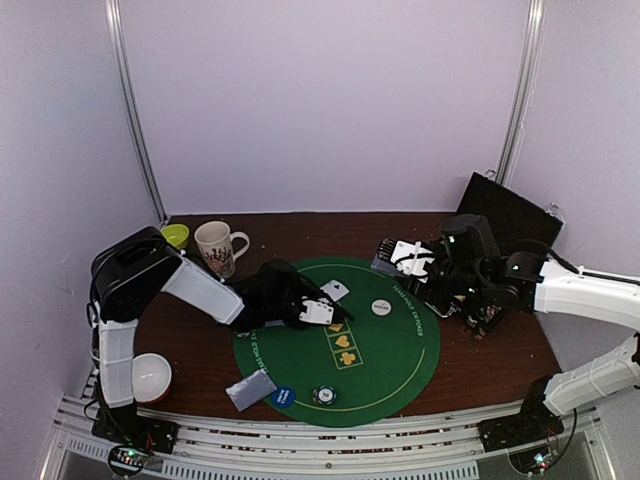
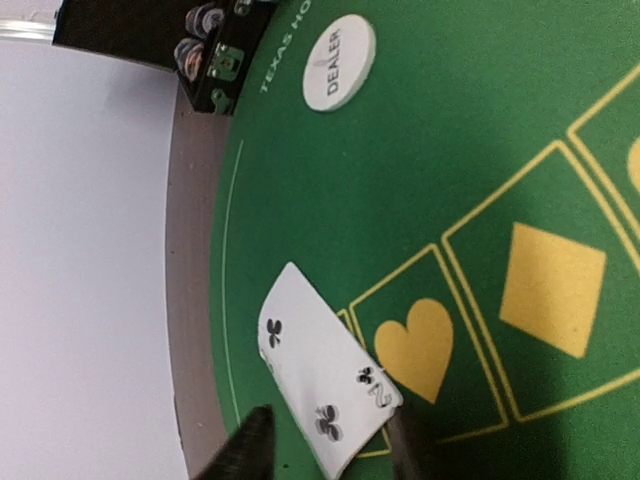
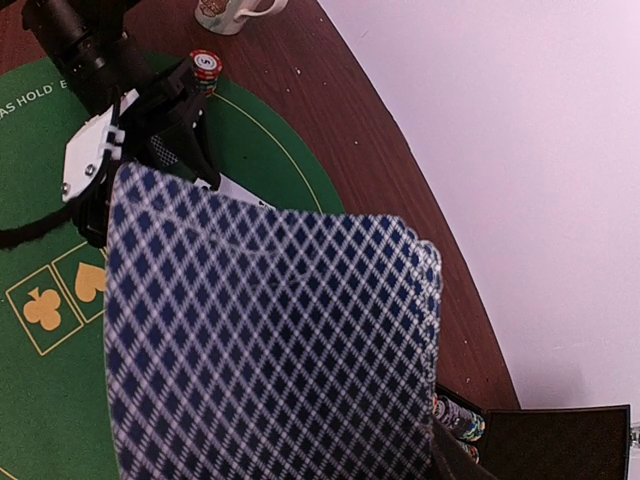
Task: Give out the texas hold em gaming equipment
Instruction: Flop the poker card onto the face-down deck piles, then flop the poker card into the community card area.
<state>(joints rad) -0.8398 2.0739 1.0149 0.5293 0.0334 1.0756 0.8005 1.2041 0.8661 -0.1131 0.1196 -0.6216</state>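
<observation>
Even, soft overhead light; blurred close-up card back.

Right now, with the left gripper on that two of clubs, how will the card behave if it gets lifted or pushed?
The two of clubs looks thin and flat, so probably light and bendy. On the green felt mat it should slide rather than roll. The left gripper reaches only its corner, so it may pivot or slip.

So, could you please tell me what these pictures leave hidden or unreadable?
- Right wrist view: the card backs cover the lower middle of the frame, hiding the right gripper's fingers and the card faces.
- Left wrist view: the two of clubs is cut off by the bottom edge; the left gripper shows only its fingertips.
- Top view: the blue disc has lettering too small to read.
</observation>
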